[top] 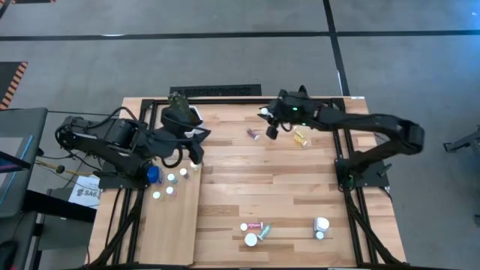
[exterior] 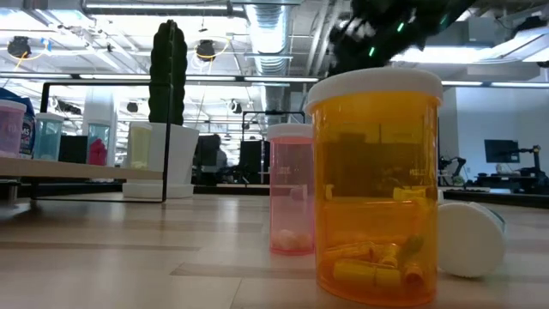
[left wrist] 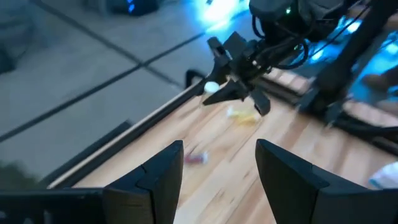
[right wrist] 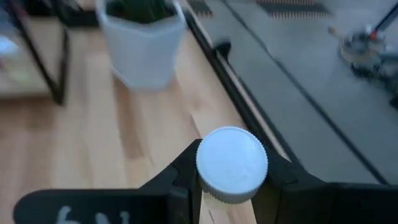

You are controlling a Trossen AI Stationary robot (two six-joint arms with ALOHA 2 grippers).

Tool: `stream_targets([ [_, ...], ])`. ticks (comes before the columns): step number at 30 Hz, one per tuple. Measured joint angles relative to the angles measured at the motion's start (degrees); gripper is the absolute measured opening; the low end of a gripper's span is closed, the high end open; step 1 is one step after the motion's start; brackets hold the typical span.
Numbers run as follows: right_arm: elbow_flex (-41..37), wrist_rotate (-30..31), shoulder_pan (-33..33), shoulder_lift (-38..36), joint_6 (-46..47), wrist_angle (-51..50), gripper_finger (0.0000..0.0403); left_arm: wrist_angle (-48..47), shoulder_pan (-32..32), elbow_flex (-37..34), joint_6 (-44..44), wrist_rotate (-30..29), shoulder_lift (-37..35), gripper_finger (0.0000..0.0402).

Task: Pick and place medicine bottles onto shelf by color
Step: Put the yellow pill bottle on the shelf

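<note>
My right tool [right wrist: 230,180], above the counter's [top: 255,180] far edge, grips a bottle [right wrist: 232,163] by its white cap, light, stiff and slick, likely to swing, while my left tool [left wrist: 217,180] hangs open near the shelf [top: 172,225].

The bottle [right wrist: 231,163] in the right hand [right wrist: 231,180] shows only its white cap, body colour hidden. At the high view's left, bottles [top: 171,184] on the shelf [top: 169,225] are too small to tell.
</note>
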Motion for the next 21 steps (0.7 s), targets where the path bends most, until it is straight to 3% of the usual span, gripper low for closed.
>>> stream_targets([
  [3,0.0,0.0,2.8,-5.3,2.2,-0.9,0.0113,7.4,0.4,-0.5,5.0,2.0,0.7,0.0187],
  [11,0.0,0.0,11.7,-14.8,12.4,-0.5,0.0113,15.8,1.5,-0.6,12.9,5.7,6.3,0.0187],
  [17,2.7,-0.2,17.8,-18.1,18.7,-5.6,0.0114,25.3,3.3,-0.6,20.9,8.7,12.4,0.0195],
  [21,7.4,-0.2,20.8,-18.4,21.4,-12.3,0.0114,32.3,5.6,-0.7,23.5,14.7,16.4,0.0210],
])
